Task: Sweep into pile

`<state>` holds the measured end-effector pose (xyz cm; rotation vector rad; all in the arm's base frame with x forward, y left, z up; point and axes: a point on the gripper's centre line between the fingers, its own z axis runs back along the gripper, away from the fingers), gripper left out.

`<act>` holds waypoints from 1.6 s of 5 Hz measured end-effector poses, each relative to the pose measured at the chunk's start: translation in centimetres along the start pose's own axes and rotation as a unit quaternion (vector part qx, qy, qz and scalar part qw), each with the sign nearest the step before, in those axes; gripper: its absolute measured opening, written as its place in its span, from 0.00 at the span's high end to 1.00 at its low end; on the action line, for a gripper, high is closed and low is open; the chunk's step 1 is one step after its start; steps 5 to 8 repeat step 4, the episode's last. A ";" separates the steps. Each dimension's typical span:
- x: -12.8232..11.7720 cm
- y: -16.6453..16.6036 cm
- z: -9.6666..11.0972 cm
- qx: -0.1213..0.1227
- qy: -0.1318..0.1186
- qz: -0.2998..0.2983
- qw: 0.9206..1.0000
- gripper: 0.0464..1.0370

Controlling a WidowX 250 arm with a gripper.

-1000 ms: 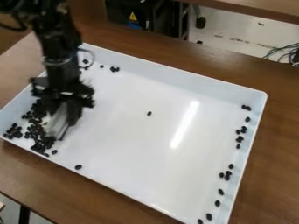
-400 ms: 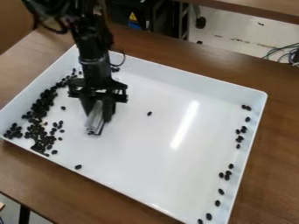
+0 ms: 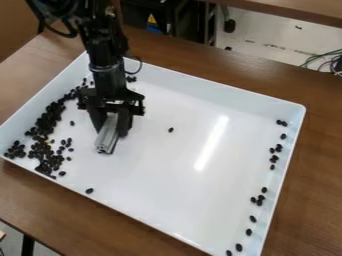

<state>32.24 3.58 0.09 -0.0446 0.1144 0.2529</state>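
The black gripper (image 3: 110, 127) hangs over the left part of the white tray (image 3: 194, 200), shut on a clear-grey bar-like tool (image 3: 107, 135) that slants down toward the tray floor. To its left, many small black beans (image 3: 48, 120) lie in a band along the tray's left side, densest near the lower left corner. One bean (image 3: 170, 129) sits alone to the right of the gripper, and another (image 3: 89, 190) is by the front wall. More beans (image 3: 260, 199) are strung along the right wall. A few (image 3: 131, 79) rest near the back wall behind the arm.
Raised walls run round the tray, which stands on a brown wooden table (image 3: 317, 165). Behind the table are dark equipment (image 3: 160, 17) and, at the right, some cables (image 3: 327, 61) above a pale floor.
From the left-hand beans the gripper and its tool have moved right, uncovering the band of beans. Since the latest earlier frame they have shifted only slightly left.
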 end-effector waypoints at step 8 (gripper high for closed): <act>-6.1 -17.7 7.4 0.024 -0.069 -0.167 0.983 0.04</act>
